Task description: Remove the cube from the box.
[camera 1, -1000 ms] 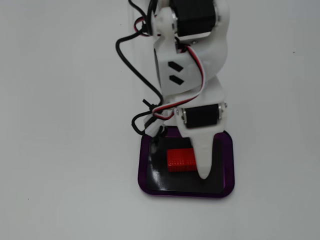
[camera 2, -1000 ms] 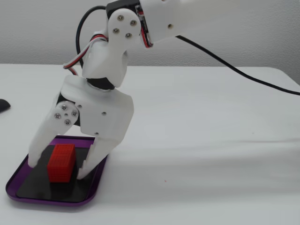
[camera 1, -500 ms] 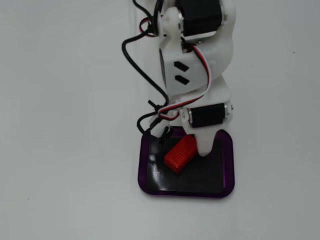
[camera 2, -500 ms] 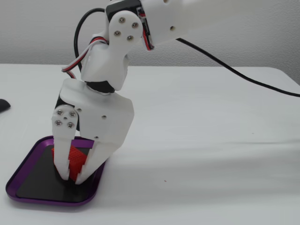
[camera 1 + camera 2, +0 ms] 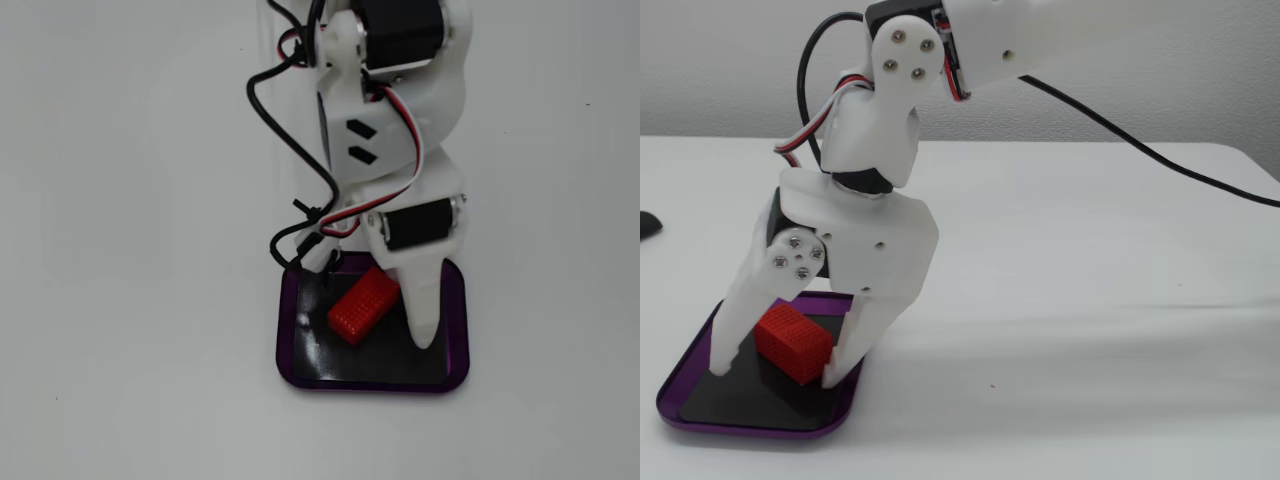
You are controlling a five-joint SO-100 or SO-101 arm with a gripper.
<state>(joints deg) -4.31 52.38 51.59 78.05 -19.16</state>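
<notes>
The box (image 5: pixel 458 330) is seen near the lower middle of the white surface (image 5: pixel 130 300) in a fixed view, with bare room on every side of its purple rim. The cube (image 5: pixel 362 305) lies inside the box, on the black floor, turned diagonally toward the rim's upper edge. In a fixed view from the side (image 5: pixel 792 343), it is shown tilted, one end resting against the right finger.

The pincer (image 5: pixel 773 368) is spread wide, both fingertips down in the box on either side of the cube, and nothing is gripped. The arm's black cable (image 5: pixel 290 150) hangs just above the box's upper left corner. A dark object (image 5: pixel 648 223), cut off by the left edge, sits well apart.

Half a second earlier the fingers were closed on the cube; they have since been opened.
</notes>
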